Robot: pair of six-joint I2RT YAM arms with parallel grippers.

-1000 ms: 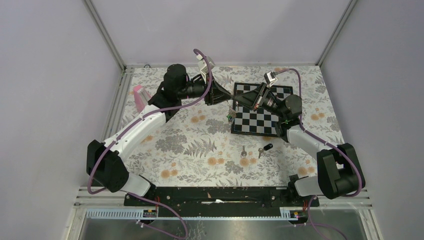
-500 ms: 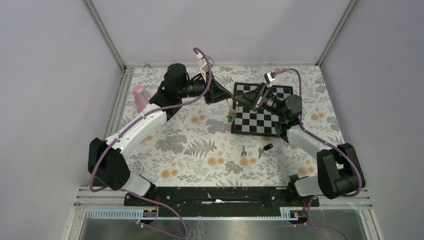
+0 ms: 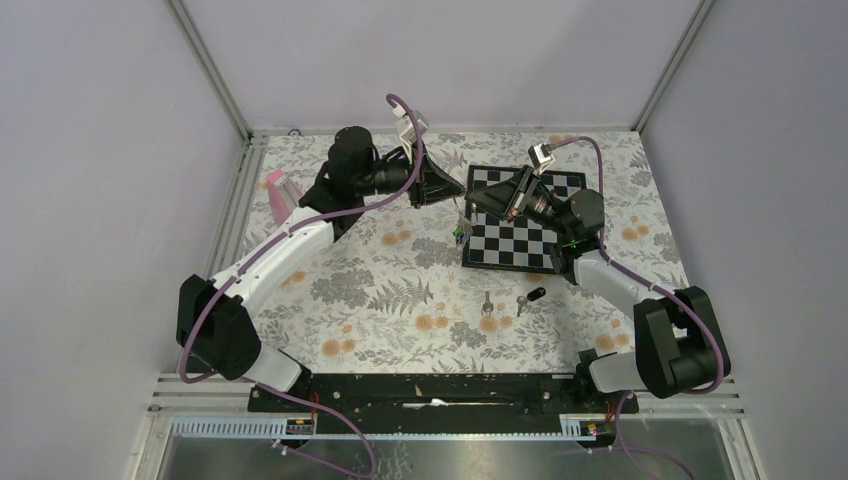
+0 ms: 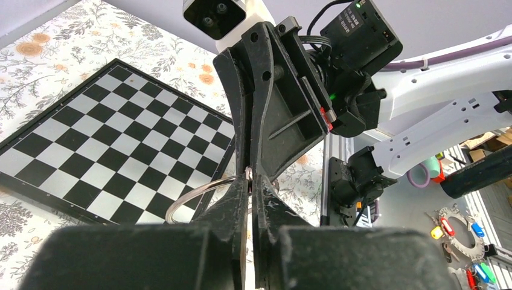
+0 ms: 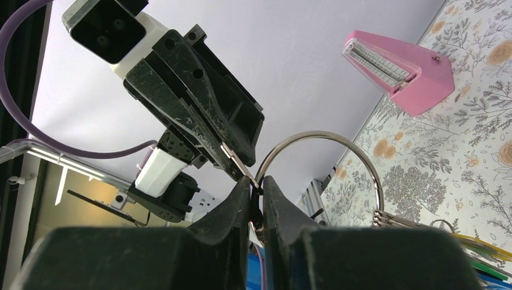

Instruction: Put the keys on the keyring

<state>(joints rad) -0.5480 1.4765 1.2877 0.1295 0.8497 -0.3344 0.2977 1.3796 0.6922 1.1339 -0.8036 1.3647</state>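
You are holding the keyring (image 5: 320,135) aloft beside the chessboard (image 3: 530,235), left end effector (image 4: 249,181) and right end effector (image 5: 256,190) both pinching its wire. The silver key (image 3: 487,303) and black-headed key (image 3: 535,294) are lying on the counter (image 3: 380,300) toward the bases, nearer your right arm.

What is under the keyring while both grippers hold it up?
The left edge of the chessboard and the floral tablecloth lie below the keyring; its hanging tags cover the spot directly beneath.

From the keyring (image 3: 461,230), bare table (image 3: 390,310) lies at 7 o'clock; chessboard (image 3: 522,240) at 3 o'clock, pink metronome (image 3: 281,194) 9 o'clock.
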